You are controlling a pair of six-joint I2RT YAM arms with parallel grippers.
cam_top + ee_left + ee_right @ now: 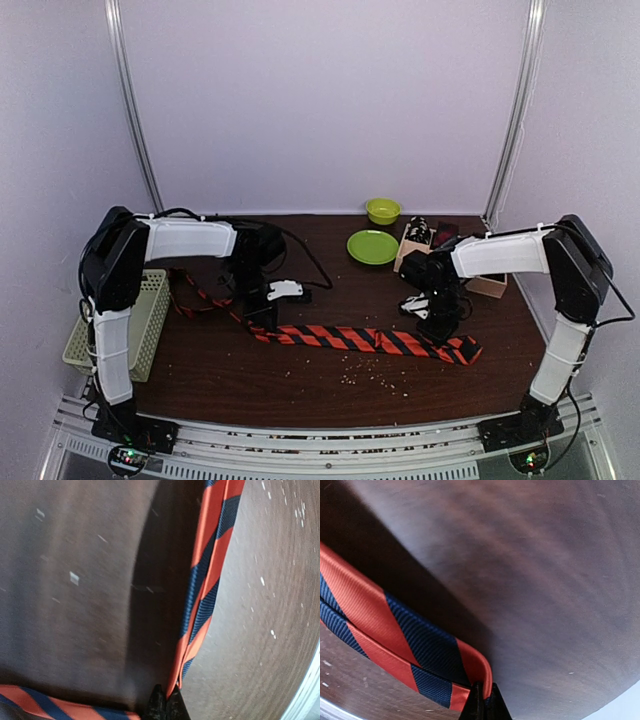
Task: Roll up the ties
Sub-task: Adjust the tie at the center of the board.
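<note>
The orange-red tie with dark diagonal stripes lies stretched left to right across the brown table, its wide end at the right and its thin tail curling toward the basket at the left. My left gripper is shut on the tie near its narrow part; in the left wrist view the fingertips pinch the folded tie edge. My right gripper is shut on the tie near the wide end; in the right wrist view the fingertips pinch a raised fold of the tie.
A pale green mesh basket stands at the left table edge. A green plate, a green bowl and a small cardboard box with dark items sit at the back right. Crumbs lie in front of the tie.
</note>
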